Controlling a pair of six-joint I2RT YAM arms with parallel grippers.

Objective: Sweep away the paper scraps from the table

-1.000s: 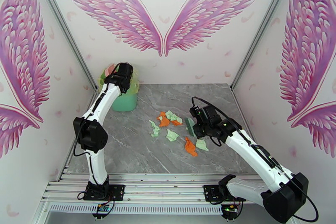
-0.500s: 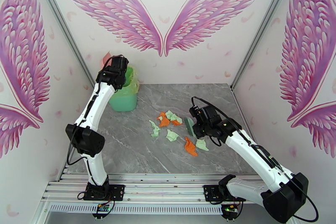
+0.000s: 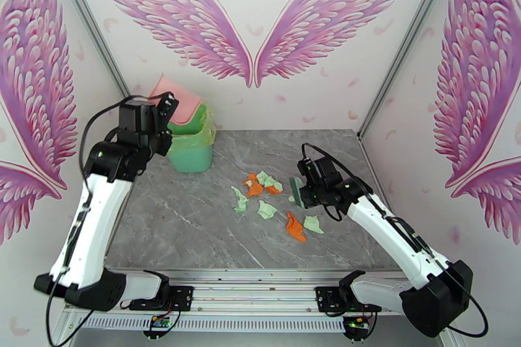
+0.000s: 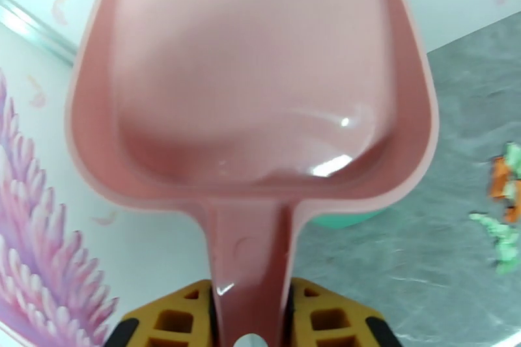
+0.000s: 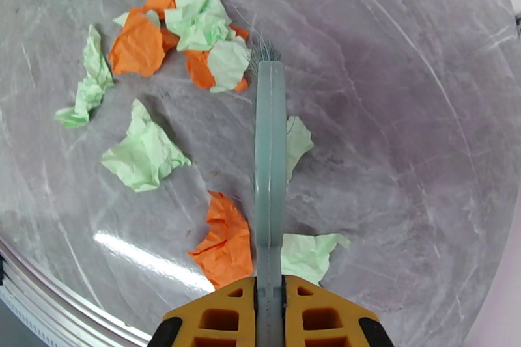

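Note:
Orange and mint paper scraps (image 3: pixel 268 197) lie in a loose cluster right of the table's (image 3: pixel 195 231) centre. In the right wrist view the paper scraps (image 5: pixel 143 156) spread to both sides of the teal brush (image 5: pixel 269 146), whose bristles touch the far clump. My right gripper (image 5: pixel 269 308) is shut on the brush handle; from above, the right gripper (image 3: pixel 306 187) holds the brush (image 3: pixel 295 193) at the pile's right edge. My left gripper (image 3: pixel 160 111) is shut on the handle of the pink dustpan (image 3: pixel 180 103), held in the air over the bin. The dustpan (image 4: pixel 247 81) is empty, its handle clamped in the left gripper (image 4: pixel 251 319).
A green bin (image 3: pixel 193 150) with a yellow-green liner stands in the table's far left corner under the dustpan. Silver rails (image 3: pixel 247 290) run along the near edge. Winged walls close in the left, back and right sides.
My left arm has swung up and back to the left, lifting the dustpan from down at the bin to above it. The right arm and brush have hardly moved.

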